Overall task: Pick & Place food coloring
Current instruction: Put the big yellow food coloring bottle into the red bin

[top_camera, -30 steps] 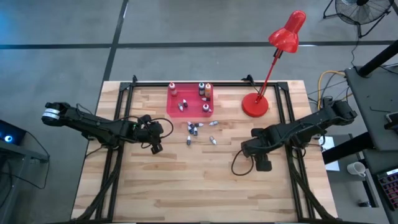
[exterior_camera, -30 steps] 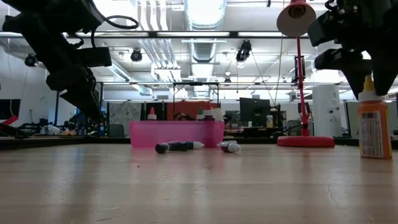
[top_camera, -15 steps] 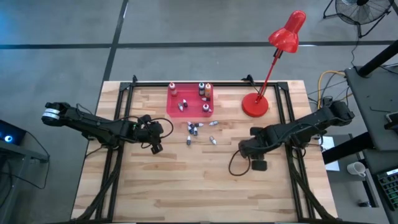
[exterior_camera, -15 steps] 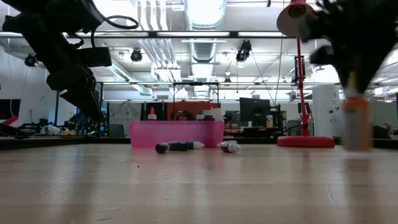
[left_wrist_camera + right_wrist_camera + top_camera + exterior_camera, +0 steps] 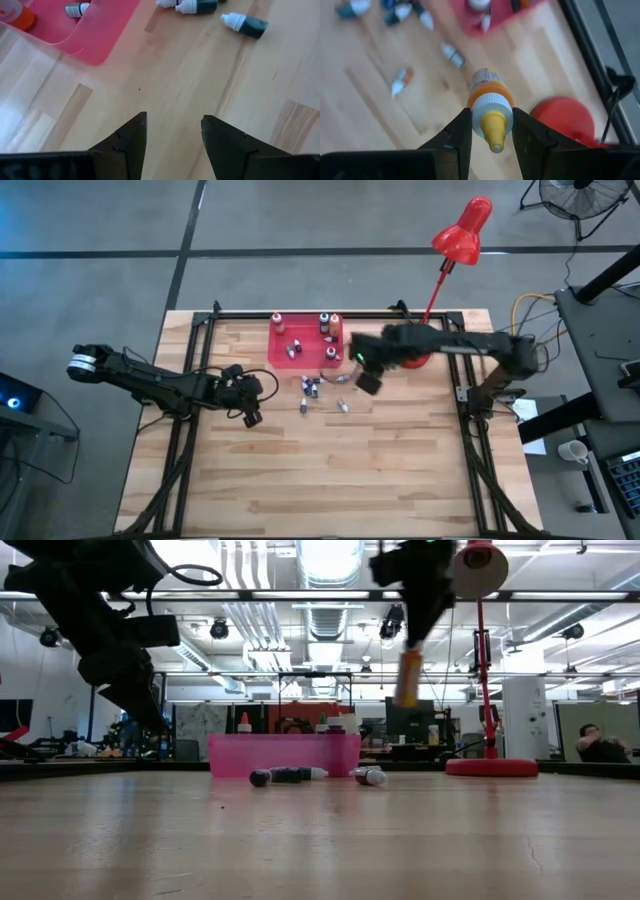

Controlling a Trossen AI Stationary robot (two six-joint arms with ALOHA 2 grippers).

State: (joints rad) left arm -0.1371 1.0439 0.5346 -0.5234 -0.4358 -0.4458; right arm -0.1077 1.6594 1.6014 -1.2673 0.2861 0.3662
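Right gripper (image 5: pixel 491 131): clamped on orange bottle (image 5: pixel 489 102), held in the air beside pink tray (image 5: pixel 283 350).
Tray: several bottles inside.
Loose bottles (image 5: pixel 312 388): on table below right gripper.
Left gripper (image 5: pixel 172 131): fingers apart, bare wood ahead.

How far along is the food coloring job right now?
Several small dropper bottles already sit in the flat pink plastic tray. The right pincer carries an orange, yellow-tipped bottle above the table. Dark loose bottles remain on the wood; the left pincer waits open.

One pink tray (image 5: pixel 283 346), one red lamp (image 5: pixel 437 276), two arms; small bottles too clustered to count.
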